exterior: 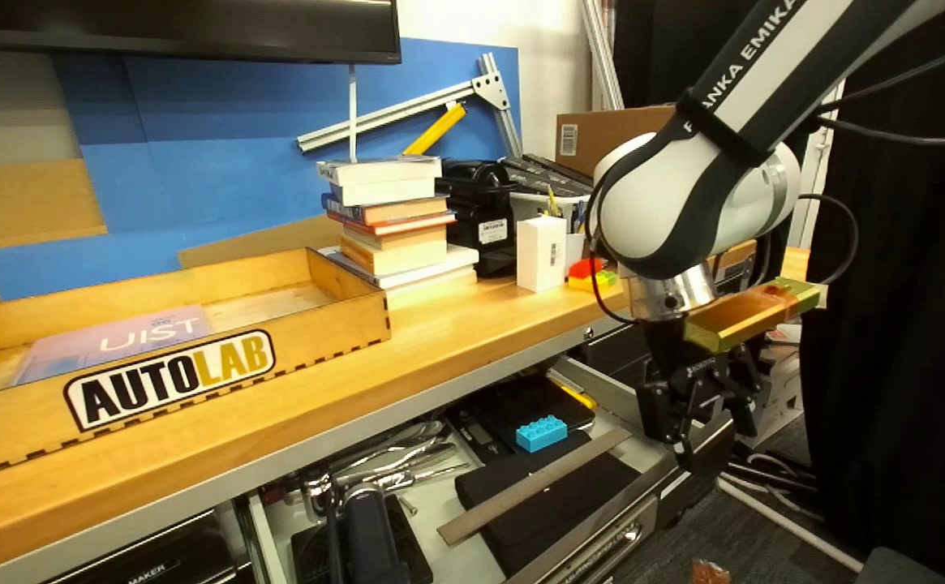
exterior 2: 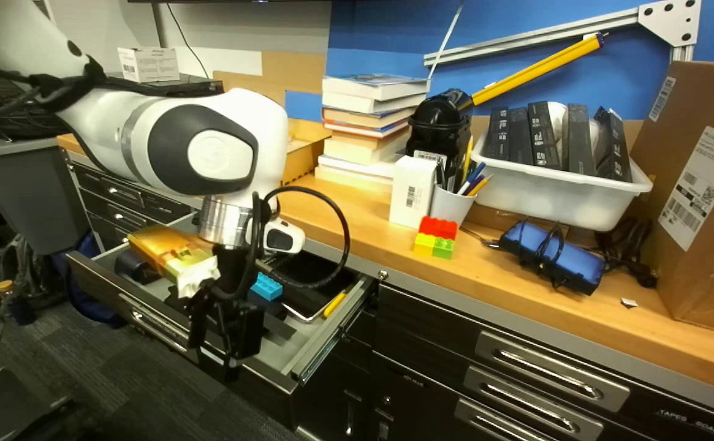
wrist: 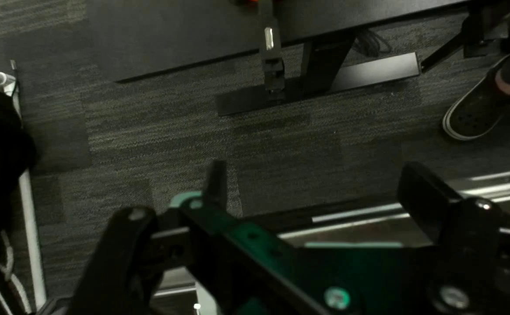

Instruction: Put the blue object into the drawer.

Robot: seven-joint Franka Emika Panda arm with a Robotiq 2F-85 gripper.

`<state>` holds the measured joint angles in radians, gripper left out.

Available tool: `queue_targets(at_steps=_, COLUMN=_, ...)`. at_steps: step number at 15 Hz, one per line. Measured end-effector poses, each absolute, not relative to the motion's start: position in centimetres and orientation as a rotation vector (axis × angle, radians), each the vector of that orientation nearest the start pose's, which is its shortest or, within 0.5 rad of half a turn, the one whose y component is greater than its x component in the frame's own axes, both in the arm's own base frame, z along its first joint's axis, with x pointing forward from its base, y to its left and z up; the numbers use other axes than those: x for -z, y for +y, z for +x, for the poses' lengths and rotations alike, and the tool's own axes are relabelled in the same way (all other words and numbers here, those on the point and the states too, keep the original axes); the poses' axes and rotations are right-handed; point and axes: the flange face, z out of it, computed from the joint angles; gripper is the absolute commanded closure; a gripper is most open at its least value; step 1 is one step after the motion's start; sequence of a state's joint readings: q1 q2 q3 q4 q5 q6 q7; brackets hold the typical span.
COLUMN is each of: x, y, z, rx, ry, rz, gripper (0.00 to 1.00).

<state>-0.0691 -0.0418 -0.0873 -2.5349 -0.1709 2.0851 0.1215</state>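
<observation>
The blue object, a small cyan studded block point(exterior: 542, 434), lies inside the open drawer point(exterior: 592, 529) on dark flat items near the back, under the bench's front edge. It also shows in the other exterior picture, the block point(exterior 2: 266, 286) in the drawer point(exterior 2: 330, 332), partly behind the arm. My gripper point(exterior: 711, 438) hangs fingers down by the drawer's front near its right end; it shows too in an exterior view point(exterior 2: 214, 354). In the wrist view the gripper point(wrist: 315, 179) has its fingers wide apart with nothing between them. The block is out of the wrist view.
The drawer also holds a long metal strip point(exterior: 533, 487), shiny tools point(exterior: 383, 466) and a yellow item point(exterior 2: 334, 304). On the bench point(exterior: 440, 328) stand a wooden tray point(exterior: 350, 332), books point(exterior: 395, 219), a white box point(exterior: 541, 253), red-yellow-green bricks point(exterior 2: 435, 236) and a white bin point(exterior 2: 559, 193).
</observation>
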Motion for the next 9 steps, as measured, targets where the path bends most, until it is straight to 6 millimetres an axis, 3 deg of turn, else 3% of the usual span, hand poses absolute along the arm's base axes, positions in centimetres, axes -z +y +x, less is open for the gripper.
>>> queue_targets(at_steps=3, x=-24.3, y=-6.6, z=39.1, rx=-0.710, ry=0.210, rz=-3.164, gripper=0.47)
queue_targets(at_steps=4, x=-23.8, y=-6.2, z=39.3, rx=-0.690, ry=0.188, rz=-3.170, gripper=0.35)
queue_targets(at_steps=5, x=-23.5, y=-5.8, z=39.6, rx=-0.655, ry=0.168, rz=-3.178, gripper=0.12)
queue_targets(at_steps=9, x=-23.1, y=-4.1, z=40.8, rx=-0.503, ry=0.092, rz=-3.209, gripper=0.00)
